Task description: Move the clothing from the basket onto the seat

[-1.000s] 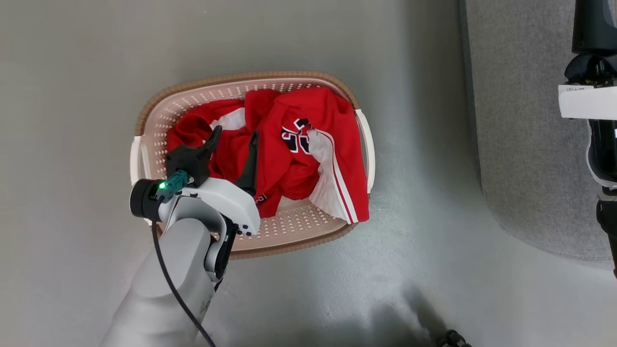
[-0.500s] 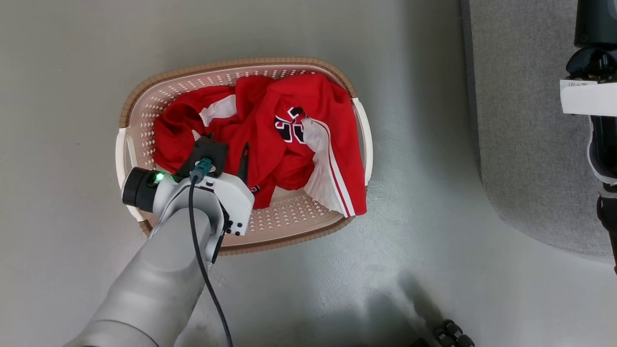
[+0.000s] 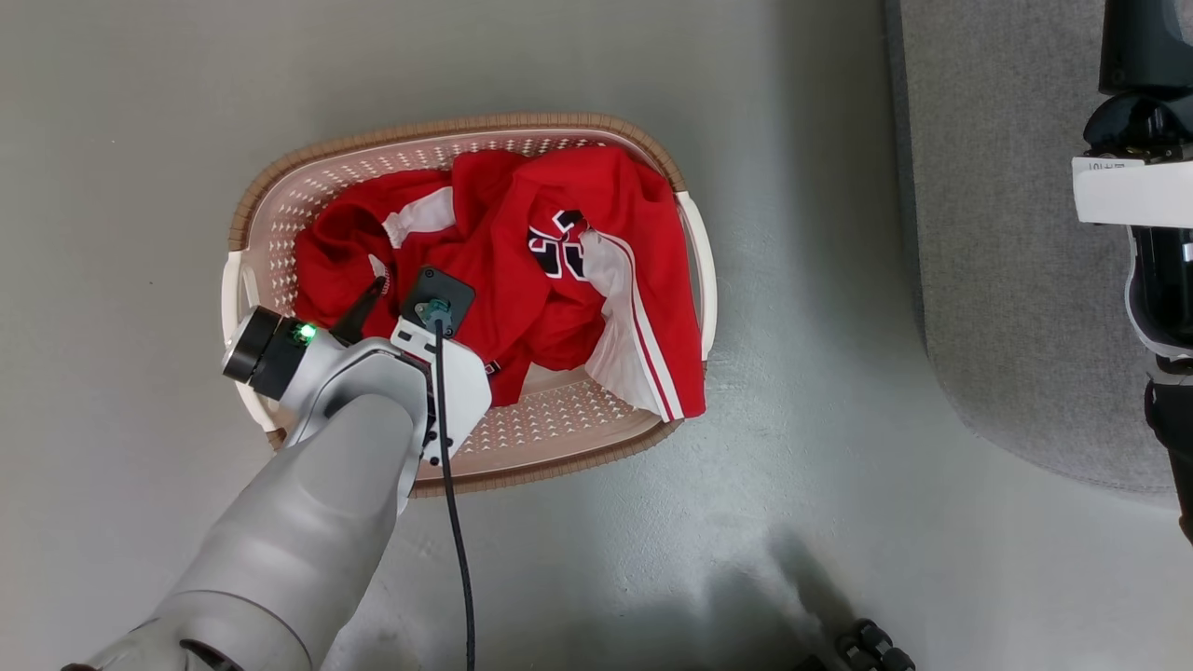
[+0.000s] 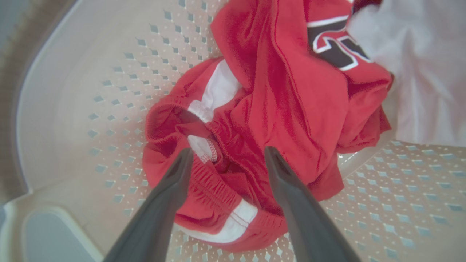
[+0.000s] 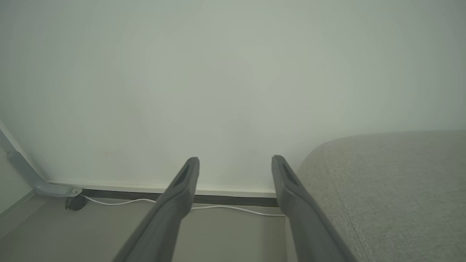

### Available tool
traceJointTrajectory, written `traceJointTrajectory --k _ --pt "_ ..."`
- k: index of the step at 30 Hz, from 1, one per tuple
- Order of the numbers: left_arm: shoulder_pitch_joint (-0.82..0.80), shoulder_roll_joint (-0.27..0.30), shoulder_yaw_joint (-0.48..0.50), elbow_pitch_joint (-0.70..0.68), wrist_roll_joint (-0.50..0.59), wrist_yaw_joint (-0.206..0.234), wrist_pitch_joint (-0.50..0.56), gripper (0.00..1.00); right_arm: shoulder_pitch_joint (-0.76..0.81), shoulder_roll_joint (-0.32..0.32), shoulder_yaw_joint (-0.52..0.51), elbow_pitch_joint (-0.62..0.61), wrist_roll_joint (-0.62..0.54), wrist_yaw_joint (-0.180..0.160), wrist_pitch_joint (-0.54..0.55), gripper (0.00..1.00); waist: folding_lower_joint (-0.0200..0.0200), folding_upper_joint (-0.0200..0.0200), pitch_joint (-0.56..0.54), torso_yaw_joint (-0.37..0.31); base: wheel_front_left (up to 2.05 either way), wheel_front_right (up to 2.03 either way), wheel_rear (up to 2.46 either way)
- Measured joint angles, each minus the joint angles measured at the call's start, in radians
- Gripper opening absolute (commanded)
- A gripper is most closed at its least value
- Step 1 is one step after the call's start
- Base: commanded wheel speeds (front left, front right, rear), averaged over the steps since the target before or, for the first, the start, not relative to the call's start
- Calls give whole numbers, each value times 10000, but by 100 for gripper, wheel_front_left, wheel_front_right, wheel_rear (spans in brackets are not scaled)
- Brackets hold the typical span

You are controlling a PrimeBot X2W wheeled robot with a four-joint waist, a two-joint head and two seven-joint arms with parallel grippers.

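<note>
The clothing (image 4: 291, 109) looks soft, light and floppy. Its gathered waistband (image 4: 205, 182), lying directly between the tips of the wide-open left claw (image 4: 228, 151), seems the best hold.

Crumpled red clothing (image 3: 522, 270) fills the cream basket (image 3: 559, 438) beside the grey seat (image 3: 1007, 280).

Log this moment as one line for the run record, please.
phase: reach | left gripper: open, over clothing in basket, nothing held | right gripper: open, empty, near seat
</note>
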Motion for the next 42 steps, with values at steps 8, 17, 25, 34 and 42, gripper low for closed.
traceJointTrajectory --k 8,17,25,34,42 --pt "-300 8 -1122 182 313 98 1114 100 4 -2 -8 -33 25 0 0 100 0 0 121 -9 0 0 0" --pt "-786 19 -2109 585 817 165 2015 100 4 13 -19 -115 111 0 0 100 0 0 363 -38 0 0 0" --pt "-1034 33 -2545 779 949 -17 2481 100 0 38 -25 -295 190 0 0 100 0 0 659 -73 0 0 0" --pt "-1337 286 -2836 892 1202 -274 2702 0 -58 75 -69 -483 339 0 0 100 0 0 1016 -160 0 0 0" --pt "-1561 500 -2796 930 1120 -594 2044 0 -213 295 21 -499 355 0 0 100 0 0 923 -278 0 0 0"
